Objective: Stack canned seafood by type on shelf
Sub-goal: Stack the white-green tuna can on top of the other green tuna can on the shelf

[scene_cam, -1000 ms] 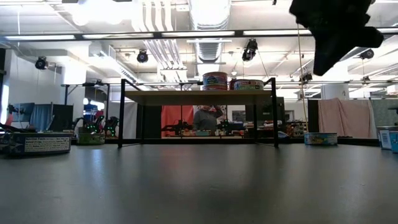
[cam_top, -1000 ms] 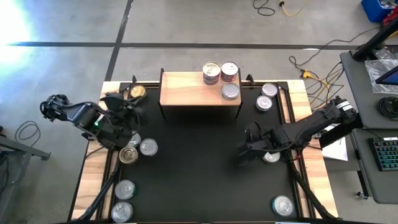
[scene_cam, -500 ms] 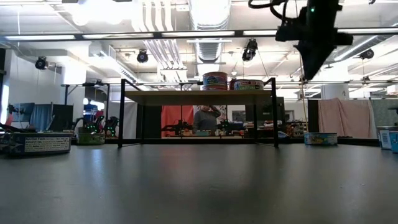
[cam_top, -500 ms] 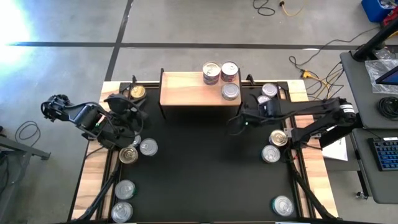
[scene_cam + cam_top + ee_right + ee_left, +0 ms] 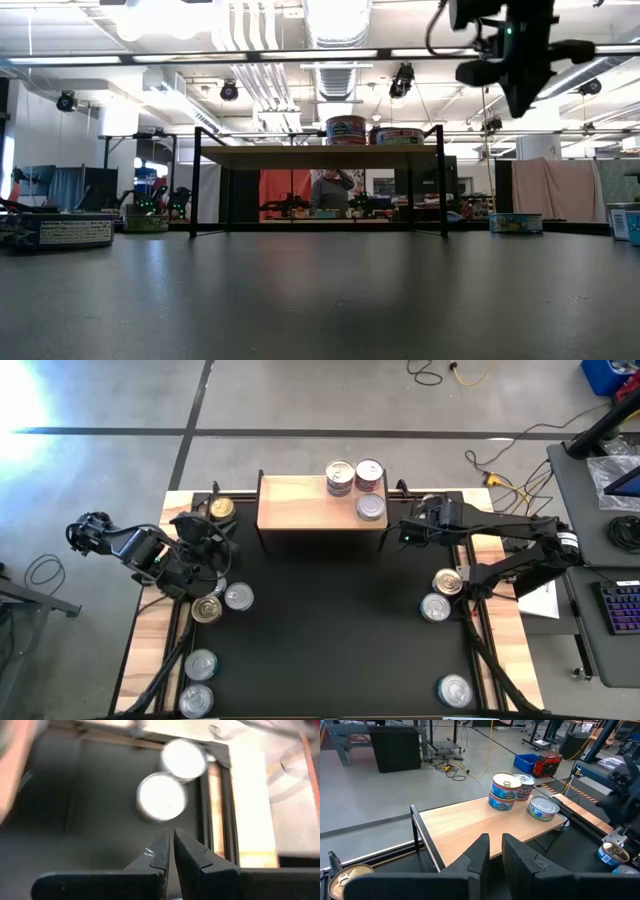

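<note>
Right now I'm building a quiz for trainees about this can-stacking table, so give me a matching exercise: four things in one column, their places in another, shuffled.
1. light-wood shelf on black legs
2. gold-lidded round tin
3. right gripper
4. left gripper

A. just off the shelf's right end
B. table's far edge, centre
C. beside the shelf's left end
D. near the gold-lidded tin, left side

Pairs: 1-B, 2-C, 3-A, 4-D

- A black mat (image 5: 320,620) covers most of the wooden table (image 5: 150,650) at centre frame.
- A keyboard (image 5: 622,605) lies on a grey desk (image 5: 600,530) at the right edge.
- A blue bin (image 5: 607,374) sits upper right.
- Cables (image 5: 500,465) trail over the concrete floor (image 5: 300,400).
- A person (image 5: 330,190) stands beyond the table in the low view.
</note>
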You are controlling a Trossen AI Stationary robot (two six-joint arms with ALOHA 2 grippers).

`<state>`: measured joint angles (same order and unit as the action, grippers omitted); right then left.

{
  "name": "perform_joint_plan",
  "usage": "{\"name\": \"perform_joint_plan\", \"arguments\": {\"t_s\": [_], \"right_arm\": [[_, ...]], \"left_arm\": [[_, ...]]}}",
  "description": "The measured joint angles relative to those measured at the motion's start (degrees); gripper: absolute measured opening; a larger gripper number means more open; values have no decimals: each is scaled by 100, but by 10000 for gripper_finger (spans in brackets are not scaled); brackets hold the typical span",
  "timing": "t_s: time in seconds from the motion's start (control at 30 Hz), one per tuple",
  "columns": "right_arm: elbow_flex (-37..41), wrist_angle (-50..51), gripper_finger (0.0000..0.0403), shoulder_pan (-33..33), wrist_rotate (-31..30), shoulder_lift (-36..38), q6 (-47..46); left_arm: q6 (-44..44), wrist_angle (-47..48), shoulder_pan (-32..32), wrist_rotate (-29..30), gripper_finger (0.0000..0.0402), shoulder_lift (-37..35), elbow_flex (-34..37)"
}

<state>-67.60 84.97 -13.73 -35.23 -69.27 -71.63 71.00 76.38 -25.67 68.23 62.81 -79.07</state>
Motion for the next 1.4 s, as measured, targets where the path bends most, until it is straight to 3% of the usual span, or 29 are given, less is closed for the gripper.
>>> {"name": "perform_joint_plan", "arguments": {"t_s": [0.2, 0.4, 0.63, 0.83, 1.1, 1.3, 1.4], "right_arm": [[588, -268, 18, -985, -235, 294, -1821], [1295, -2202, 18, -1824, 103, 661, -1274], [2219, -4091, 18, -3150, 1360, 891, -1513], [2624, -4916, 18, -3704, 1388, 871, -2174], [2704, -5454, 18, -4429, 1679, 134, -2288], [2713, -6699, 18, -4733, 1867, -508, -1606], [2672, -7104, 18, -4781, 1701, -767, -1671]], "left_arm": [[2, -33, 0, 4, 36, 4, 0], [2, -48, 0, -235, 36, 5, 0], [3, -54, 0, -474, 36, 11, 0], [4, -54, 0, -461, 36, 9, 0], [71, -57, 81, 140, 36, -51, -1], [-224, -74, 400, -1633, 36, -103, -337], [-489, -95, 403, -1825, 36, -46, -461]]}}
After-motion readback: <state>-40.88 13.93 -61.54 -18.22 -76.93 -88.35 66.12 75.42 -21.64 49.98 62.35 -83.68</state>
